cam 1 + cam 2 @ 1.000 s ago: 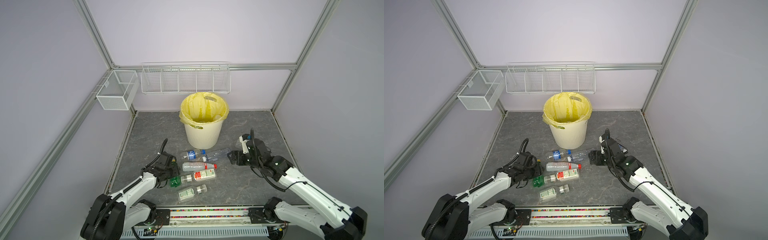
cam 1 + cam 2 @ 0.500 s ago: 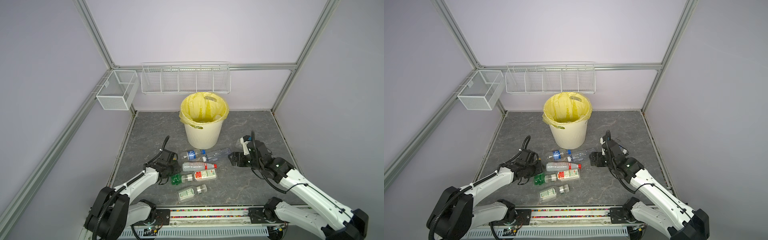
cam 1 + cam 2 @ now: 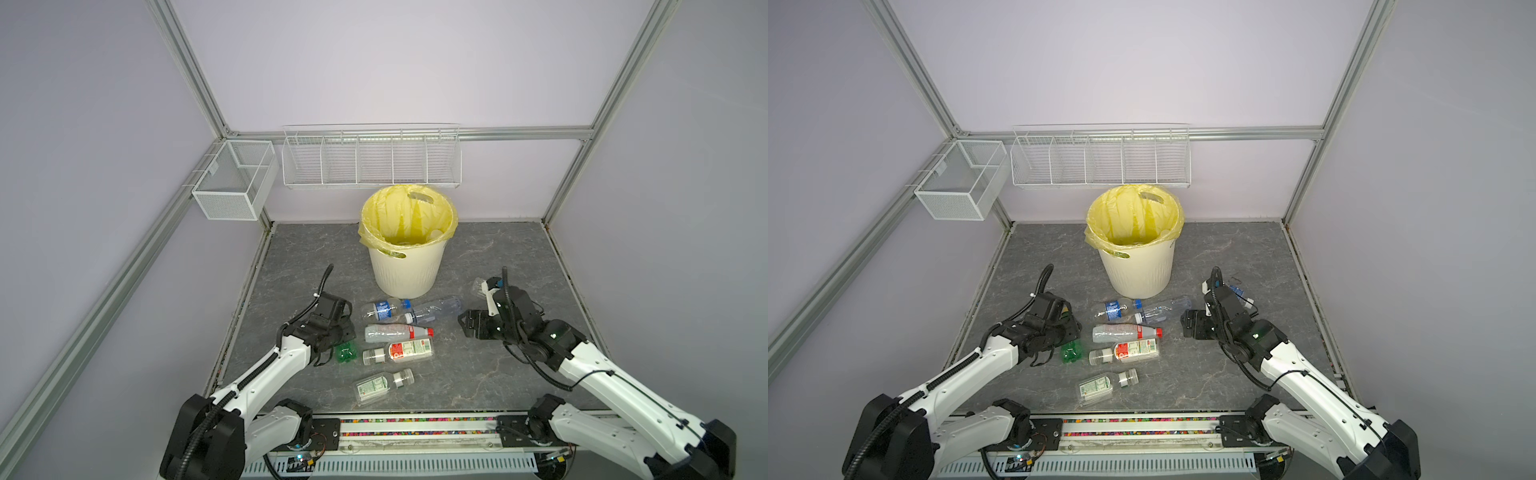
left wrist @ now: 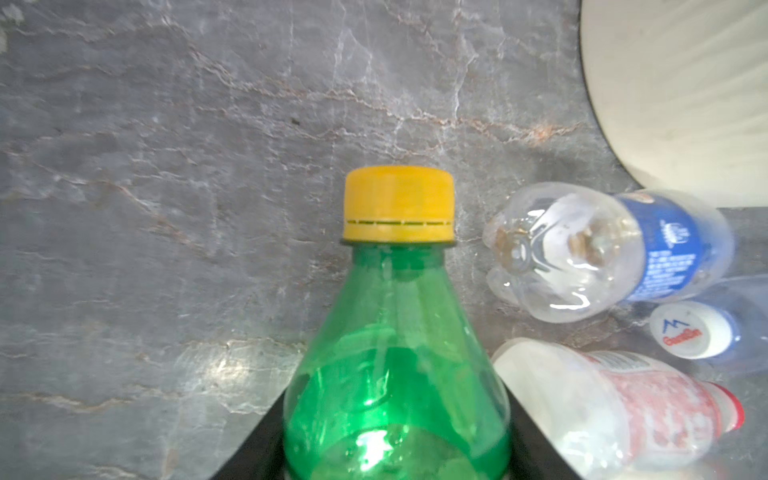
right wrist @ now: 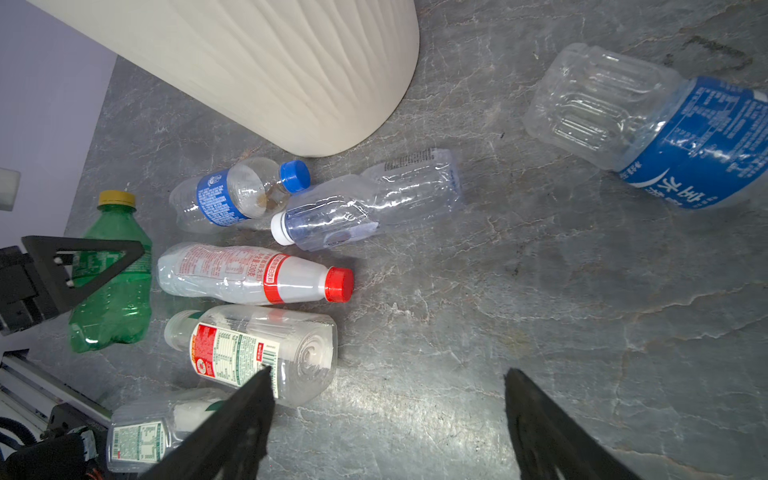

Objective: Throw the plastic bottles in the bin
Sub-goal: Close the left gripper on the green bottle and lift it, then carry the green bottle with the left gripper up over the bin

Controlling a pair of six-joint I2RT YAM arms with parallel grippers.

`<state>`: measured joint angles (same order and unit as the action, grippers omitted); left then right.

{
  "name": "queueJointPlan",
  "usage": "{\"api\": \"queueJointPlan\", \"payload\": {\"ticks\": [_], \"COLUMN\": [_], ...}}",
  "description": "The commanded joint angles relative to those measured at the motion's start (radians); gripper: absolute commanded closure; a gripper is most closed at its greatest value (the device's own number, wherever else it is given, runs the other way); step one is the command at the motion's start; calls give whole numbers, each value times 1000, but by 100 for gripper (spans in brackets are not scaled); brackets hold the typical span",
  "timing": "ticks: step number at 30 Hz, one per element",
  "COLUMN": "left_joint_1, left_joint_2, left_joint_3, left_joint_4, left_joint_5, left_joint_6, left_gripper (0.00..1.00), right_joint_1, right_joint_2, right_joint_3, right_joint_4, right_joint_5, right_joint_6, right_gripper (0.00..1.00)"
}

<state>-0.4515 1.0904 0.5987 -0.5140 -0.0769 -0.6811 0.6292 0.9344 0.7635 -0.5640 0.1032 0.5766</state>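
Note:
A green bottle [image 4: 395, 353] with a yellow cap is held just above the grey floor at the left of the bottle group, also seen in a top view [image 3: 346, 354]. My left gripper [image 3: 338, 336] is shut on the green bottle, a black finger [image 5: 95, 257] pressed against its side. Beside it lie a blue-capped bottle [image 3: 380, 309], a clear white-capped bottle [image 3: 432, 309], a red-capped bottle [image 3: 395, 332] and a red-labelled bottle [image 3: 401, 351]. My right gripper [image 5: 387, 374] stands open over bare floor to their right. The bin [image 3: 405, 270] stands behind them.
Another small labelled bottle [image 3: 380, 384] lies nearest the front rail. A blue-labelled bottle [image 5: 665, 137] lies beyond my right gripper. White wire baskets [image 3: 370, 158] hang on the back wall and a mesh box [image 3: 232, 183] at the left corner.
My left gripper has risen with the green bottle and its jaws have narrowed onto it. The right arm has barely shifted and stays open.

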Motion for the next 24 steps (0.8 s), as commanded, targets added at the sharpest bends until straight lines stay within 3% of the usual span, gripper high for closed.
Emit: {"api": "queueJointPlan", "payload": {"ticks": [1, 11, 19, 24], "left_joint_1": [10, 14, 31, 35], "left_joint_2": [-52, -116, -144, -153], "left_joint_3": [22, 80, 207, 266], "left_joint_4": [-19, -36, -118, -114], "left_joint_5": [-36, 15, 35, 44], "left_joint_6": [-9, 33, 29, 69], "left_gripper": [46, 46, 46, 46], "right_joint_1": [0, 0, -1, -1], "right_joint_2": [-25, -86, -122, -142], "right_joint_3": [-37, -88, -105, -92], "right_joint_4": [-14, -20, -41, -103], "right_joint_5": [22, 34, 58, 118], "right_joint_6": [23, 48, 52, 42], "right_gripper": [12, 12, 12, 12]}}
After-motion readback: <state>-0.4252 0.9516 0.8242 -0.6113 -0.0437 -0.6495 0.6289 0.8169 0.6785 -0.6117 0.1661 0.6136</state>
